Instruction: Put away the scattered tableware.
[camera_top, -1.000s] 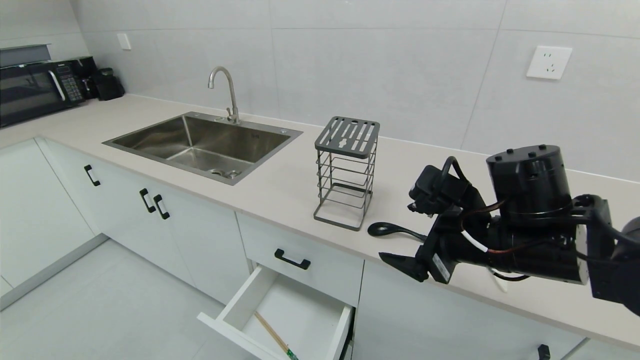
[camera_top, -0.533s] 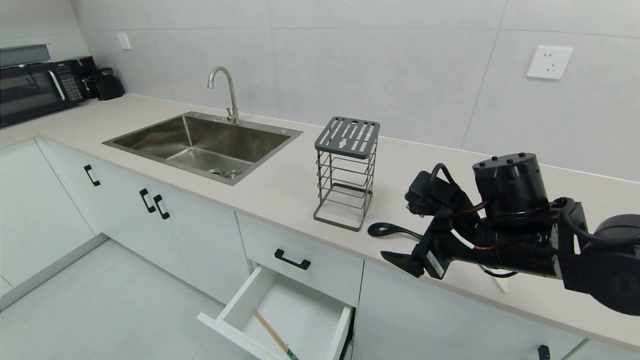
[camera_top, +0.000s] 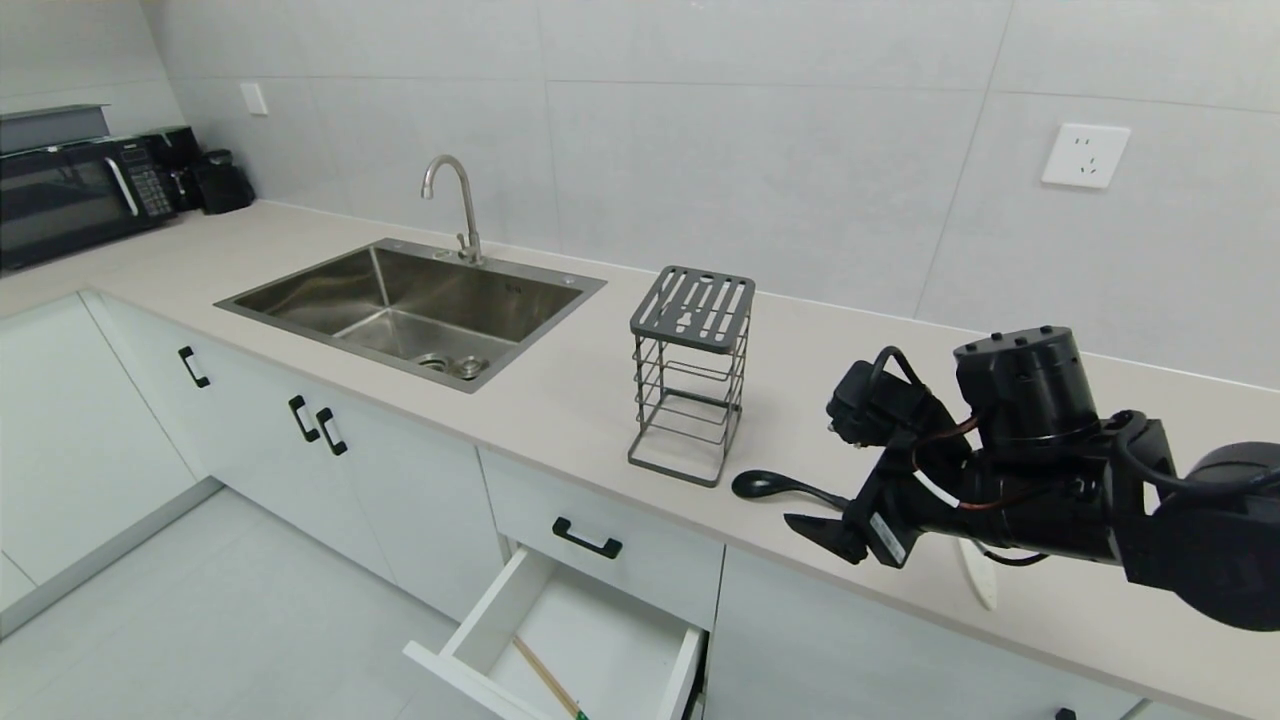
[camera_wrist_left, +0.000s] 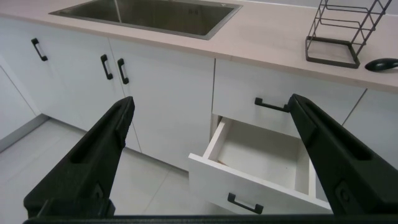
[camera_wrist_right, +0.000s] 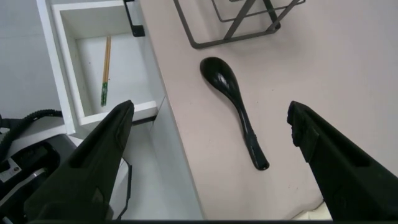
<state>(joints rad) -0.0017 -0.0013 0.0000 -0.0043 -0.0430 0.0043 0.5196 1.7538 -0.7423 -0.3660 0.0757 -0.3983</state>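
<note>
A black spoon lies on the beige counter, just right of the wire rack. My right gripper hovers open above it near the counter's front edge, fingers spread to either side of the spoon. Under that arm lies a white utensil, mostly hidden. Below the counter a white drawer stands pulled out, with chopsticks inside. My left gripper is open with nothing in it, above counter height in front of the cabinets and facing the drawer.
A grey wire rack stands on the counter beside the steel sink with its faucet. A microwave sits at the far left. Closed cabinet doors run left of the drawer.
My right arm has sunk lower over the counter by the black spoon. The head camera has shifted a little, moving the whole scene down. The spoon and the drawer have not moved.
</note>
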